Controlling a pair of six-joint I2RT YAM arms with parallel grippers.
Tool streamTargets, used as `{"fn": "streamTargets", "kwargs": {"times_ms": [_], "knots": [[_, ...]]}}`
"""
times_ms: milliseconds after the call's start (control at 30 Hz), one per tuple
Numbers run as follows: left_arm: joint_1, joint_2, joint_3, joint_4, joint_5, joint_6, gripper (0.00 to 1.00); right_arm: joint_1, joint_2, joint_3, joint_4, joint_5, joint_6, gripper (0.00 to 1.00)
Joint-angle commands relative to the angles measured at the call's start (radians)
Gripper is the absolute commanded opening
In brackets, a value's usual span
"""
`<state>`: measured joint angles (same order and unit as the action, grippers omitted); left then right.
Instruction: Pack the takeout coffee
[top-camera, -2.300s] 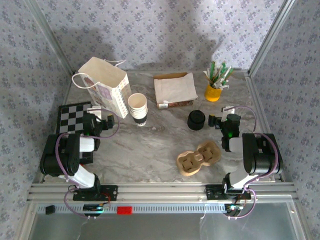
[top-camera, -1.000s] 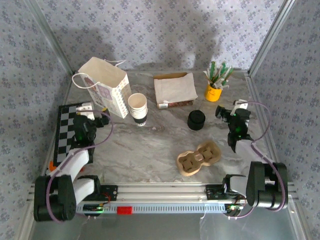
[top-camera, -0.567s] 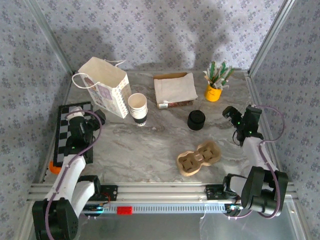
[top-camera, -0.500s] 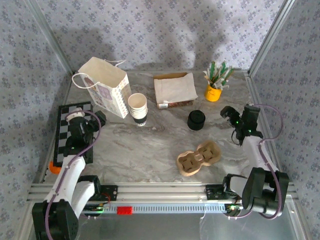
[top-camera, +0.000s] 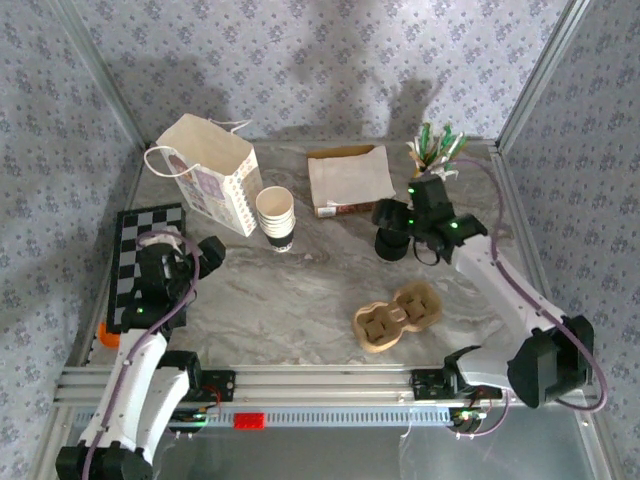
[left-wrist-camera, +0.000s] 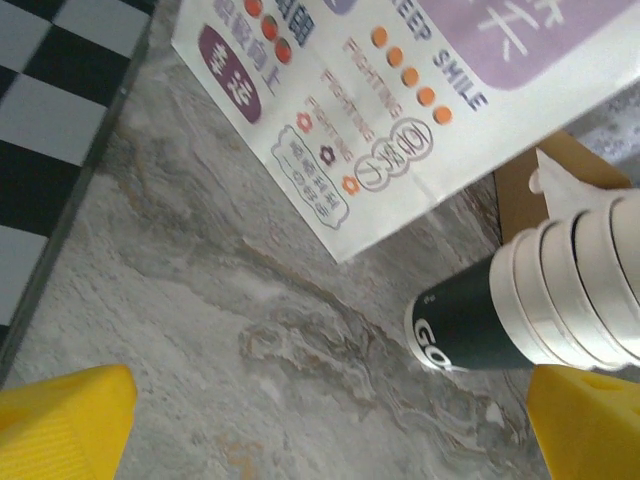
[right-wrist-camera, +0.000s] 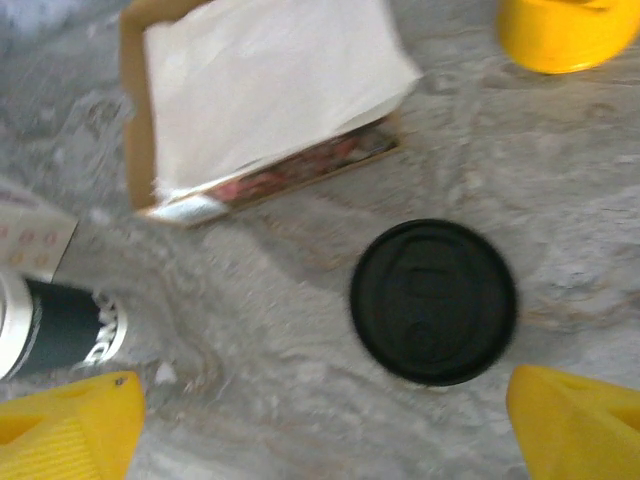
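The takeout coffee (top-camera: 276, 218) is a stack of white paper cups with a dark band at the base, standing beside the paper bag. In the left wrist view the stack (left-wrist-camera: 545, 300) lies ahead and to the right of my left gripper (left-wrist-camera: 320, 430), whose yellow fingertips (left-wrist-camera: 60, 420) stand wide apart over bare table. From above, the left gripper (top-camera: 197, 255) is open, left of the cups and apart from them. My right gripper (top-camera: 398, 218) hovers open just above the black lid (top-camera: 392, 241). In its wrist view that gripper (right-wrist-camera: 320, 430) has nothing between its fingers, the lid (right-wrist-camera: 433, 300) lies ahead, and the cup stack (right-wrist-camera: 55, 325) is at the far left.
A white printed paper bag (top-camera: 205, 175) stands open at the back left. A napkin box (top-camera: 350, 180) and a yellow cup of sticks (right-wrist-camera: 565, 30) sit at the back. A cardboard cup carrier (top-camera: 397, 315) lies front centre. A checkerboard (top-camera: 135, 250) lies left.
The right arm swung from the table's right side leftward and out over the black lid. The left arm lifted its gripper higher. Both grippers stayed open.
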<state>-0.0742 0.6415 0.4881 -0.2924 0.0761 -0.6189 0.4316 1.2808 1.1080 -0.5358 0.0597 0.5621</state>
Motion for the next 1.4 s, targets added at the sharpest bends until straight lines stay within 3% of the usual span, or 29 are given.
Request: {"fn": "streamTargets", "kwargs": {"times_ms": [0,300,600,767,1367], "knots": [[-0.036,-0.003,0.053,-0.058,0.041,-0.014,1.0,0.111,0.062,0.145,-0.163,0.12,0.015,0.92],[-0.154,0.032,0.099,-0.079,-0.035,-0.024,1.0,0.309,0.303,0.445,-0.18,0.194,0.005,0.81],[-0.177,0.05,0.136,-0.115,-0.069,-0.012,1.0,0.386,0.591,0.802,-0.234,0.187,-0.025,0.66],[-0.179,0.051,0.139,-0.118,-0.07,-0.01,1.0,0.414,0.747,1.005,-0.354,0.21,-0.045,0.57],[-0.179,0.073,0.138,-0.114,-0.061,-0.015,1.0,0.429,0.902,1.171,-0.451,0.223,-0.088,0.26]]}}
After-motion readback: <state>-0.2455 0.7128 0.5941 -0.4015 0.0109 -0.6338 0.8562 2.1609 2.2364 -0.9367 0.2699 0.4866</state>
